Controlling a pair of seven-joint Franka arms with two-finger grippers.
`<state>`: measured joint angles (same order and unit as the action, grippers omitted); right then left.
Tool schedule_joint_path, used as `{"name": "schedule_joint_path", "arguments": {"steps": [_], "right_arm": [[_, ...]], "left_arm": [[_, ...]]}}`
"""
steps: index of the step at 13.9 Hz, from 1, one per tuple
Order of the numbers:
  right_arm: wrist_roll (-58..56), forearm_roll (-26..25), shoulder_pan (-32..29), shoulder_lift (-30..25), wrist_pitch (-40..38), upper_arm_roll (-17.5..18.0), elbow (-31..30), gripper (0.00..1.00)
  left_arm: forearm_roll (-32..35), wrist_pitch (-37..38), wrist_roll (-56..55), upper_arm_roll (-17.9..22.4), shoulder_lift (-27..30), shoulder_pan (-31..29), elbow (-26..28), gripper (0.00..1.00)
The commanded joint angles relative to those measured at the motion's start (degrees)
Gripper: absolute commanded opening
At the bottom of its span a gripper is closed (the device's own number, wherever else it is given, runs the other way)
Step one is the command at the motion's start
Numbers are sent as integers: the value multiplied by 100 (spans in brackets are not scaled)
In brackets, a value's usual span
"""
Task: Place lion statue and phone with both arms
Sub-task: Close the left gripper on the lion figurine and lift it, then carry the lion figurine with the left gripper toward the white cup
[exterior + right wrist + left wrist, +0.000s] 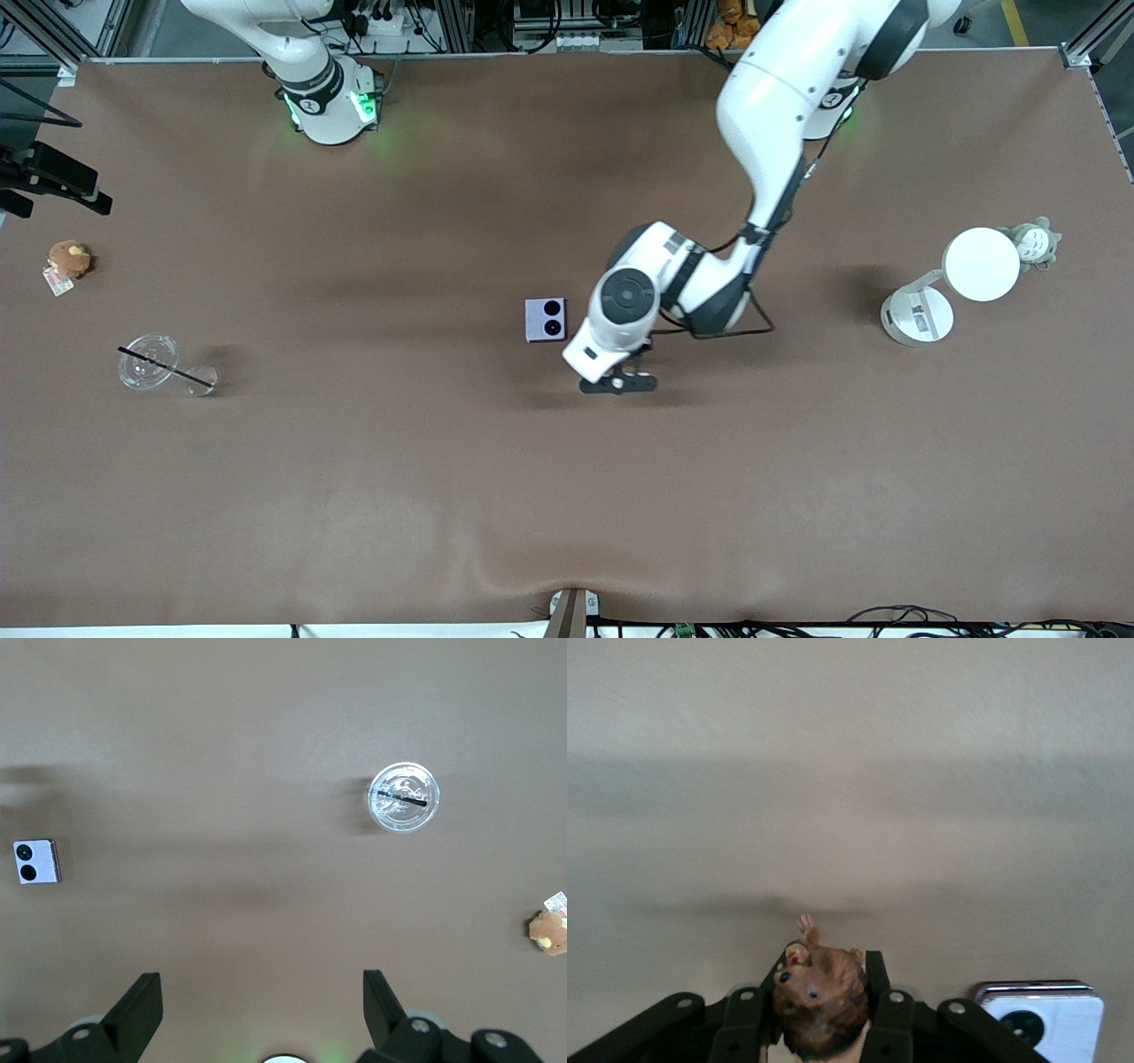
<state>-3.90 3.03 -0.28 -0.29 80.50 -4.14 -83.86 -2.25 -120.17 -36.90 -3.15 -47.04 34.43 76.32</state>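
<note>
My left gripper (pixel 617 383) is low over the middle of the table, close beside the phone (pixel 545 320). In the left wrist view it (pixel 829 961) is shut on the lion statue (pixel 819 997), a reddish-brown figurine clamped between the black fingers; the arm hides the statue in the front view. The phone is pale lavender with two black camera circles and lies flat on the mat; its corner shows in the left wrist view (pixel 1045 1019). My right gripper (pixel 261 979) is open and empty, high over the table, at the left edge of the front view. The phone also shows in its view (pixel 37 861).
A clear lidded cup with a black straw (pixel 151 361) and a round brown plush with a tag (pixel 69 259) lie toward the right arm's end. A white round-headed stand (pixel 981 264) and a grey-white plush (pixel 1035 241) are toward the left arm's end.
</note>
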Motion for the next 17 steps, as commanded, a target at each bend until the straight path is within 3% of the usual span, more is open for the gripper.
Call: {"name": "schedule_joint_path", "arguments": {"steps": [1, 3, 7, 12, 14, 17], "right_arm": [[-59, -39, -33, -68, 0, 36, -34, 100], [-59, -48, -33, -68, 9, 36, -34, 100], [-59, -48, -33, -68, 9, 36, -34, 100], [-59, -48, -33, -68, 9, 36, -43, 100], [-59, -48, -33, -68, 18, 36, -43, 100], [-59, -48, -25, -68, 18, 36, -43, 100]], "left_arm": [[111, 301, 130, -27, 396, -365, 250, 0], [155, 231, 427, -19, 694, -699, 723, 0], [331, -524, 1281, -71, 1783, -1621, 2331, 0], [340, -936, 1887, -80, 2751, -2176, 3816, 0], [348, -1402, 2168, -71, 2989, -2335, 4485, 0], [357, -1650, 2686, -63, 3165, -2738, 4926, 0]]}}
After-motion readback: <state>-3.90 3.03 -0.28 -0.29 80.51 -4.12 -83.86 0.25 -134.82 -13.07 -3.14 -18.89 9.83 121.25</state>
